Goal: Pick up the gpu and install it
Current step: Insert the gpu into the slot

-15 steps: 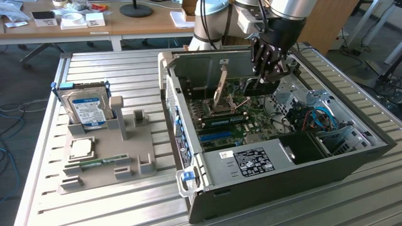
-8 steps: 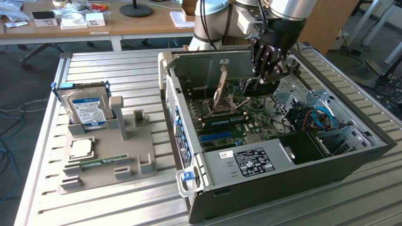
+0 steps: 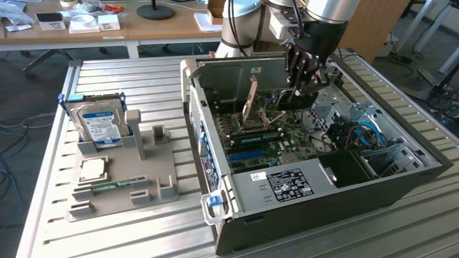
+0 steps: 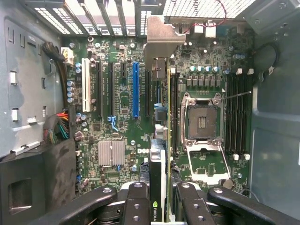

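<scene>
Inside the open computer case, the gripper hangs over the motherboard with its jaws clamped on the gpu, one finger on each face of the card. In the wrist view the gripper shows its black fingers pressed against the gpu, which is seen edge-on: a thin green board with the black cooler on one face and the silver end bracket turned toward the case's slotted rear wall. Within the case the card stands on edge above the board, lined up along the expansion slots, between the blue slot and the open CPU socket. Whether its lower edge touches a slot cannot be told. Outside the case, on the exterior view's left of it, a grey holder rests on the slatted metal table. That holder carries the blue-labelled hard drive upright, a square processor lying flat, and a narrow green RAM stick, all well apart from the case.
</scene>
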{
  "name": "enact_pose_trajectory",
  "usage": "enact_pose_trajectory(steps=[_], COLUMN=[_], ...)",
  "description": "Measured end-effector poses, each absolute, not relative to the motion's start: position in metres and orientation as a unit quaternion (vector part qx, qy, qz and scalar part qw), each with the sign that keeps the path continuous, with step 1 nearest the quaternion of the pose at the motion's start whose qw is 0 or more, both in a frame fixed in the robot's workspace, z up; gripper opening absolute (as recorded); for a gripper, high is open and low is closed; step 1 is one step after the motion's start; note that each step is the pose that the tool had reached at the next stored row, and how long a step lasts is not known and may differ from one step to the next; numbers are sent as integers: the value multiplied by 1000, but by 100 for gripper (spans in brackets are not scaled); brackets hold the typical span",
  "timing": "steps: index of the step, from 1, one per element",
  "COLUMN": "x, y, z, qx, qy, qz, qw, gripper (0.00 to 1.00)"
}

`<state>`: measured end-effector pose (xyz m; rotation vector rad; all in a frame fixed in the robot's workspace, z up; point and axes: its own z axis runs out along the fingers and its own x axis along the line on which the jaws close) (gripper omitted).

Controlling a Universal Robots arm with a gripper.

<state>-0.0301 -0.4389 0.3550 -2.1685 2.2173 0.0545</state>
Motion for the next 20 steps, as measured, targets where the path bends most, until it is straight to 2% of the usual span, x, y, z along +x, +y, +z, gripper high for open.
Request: enact_pose_trajectory(steps=[20], x=[-38], y=[-439], z=[341], qx=[-700], qy=[714], qz=[14], qw=[23], gripper=[26])
